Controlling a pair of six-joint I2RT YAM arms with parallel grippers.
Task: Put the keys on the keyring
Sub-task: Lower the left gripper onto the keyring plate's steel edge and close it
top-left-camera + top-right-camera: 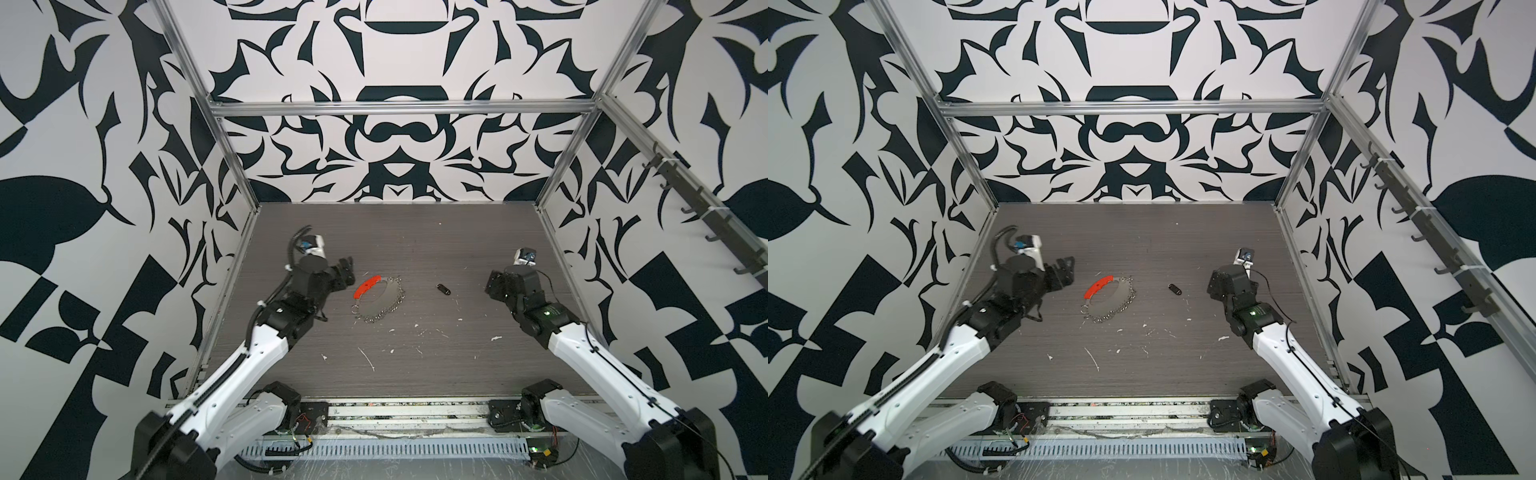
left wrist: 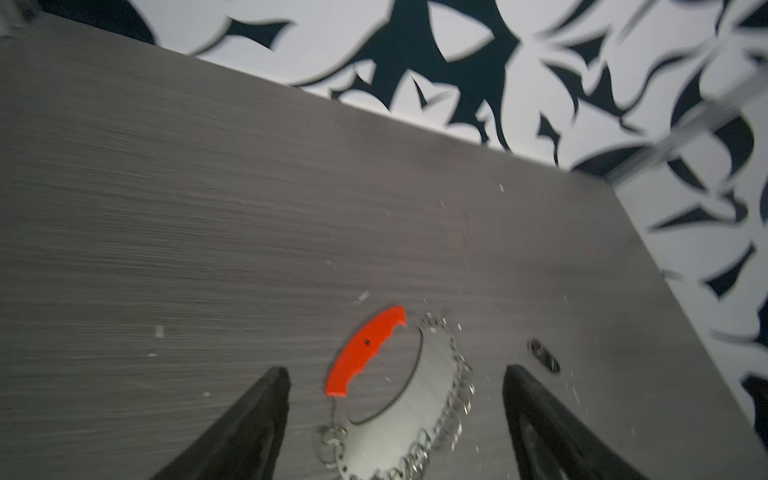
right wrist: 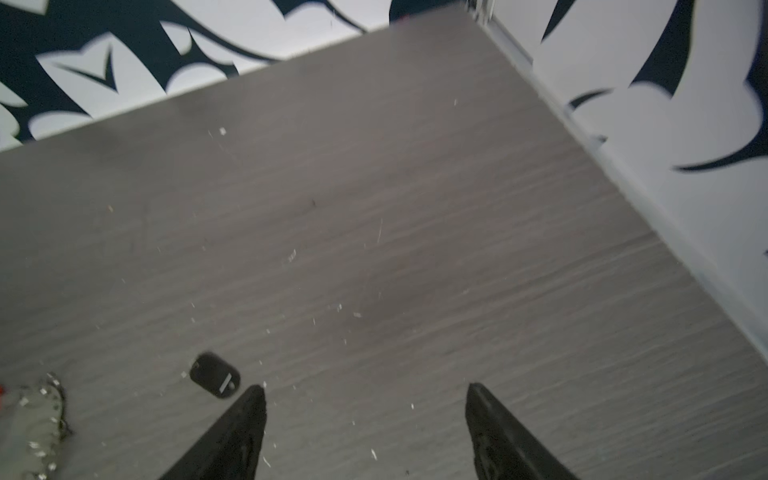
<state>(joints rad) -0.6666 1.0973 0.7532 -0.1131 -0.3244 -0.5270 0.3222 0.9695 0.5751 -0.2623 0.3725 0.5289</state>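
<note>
left gripper (image 2: pixel 395 370) wide open, nothing gripped. Both fingers (image 2: pixel 266 415) hang clear over the grey wood-grain table (image 2: pixel 187 199), which has white flecks scattered on it. orange curved piece (image 2: pixel 365 353) lies flat in the gap, nearer one finger, not touching it. silver chain (image 2: pixel 455 386) loops round from its end. keyring (image 2: pixel 330 436) sits by that end, blurred. pale crescent patch (image 2: pixel 419 399) inside the loop, can't tell what it is. black key (image 2: pixel 544 356) lies outside the gap, just beside the other fingertip, apart from the chain. patterned wall (image 2: pixel 457 83) behind the table edge. Whole view is smeared.
</note>
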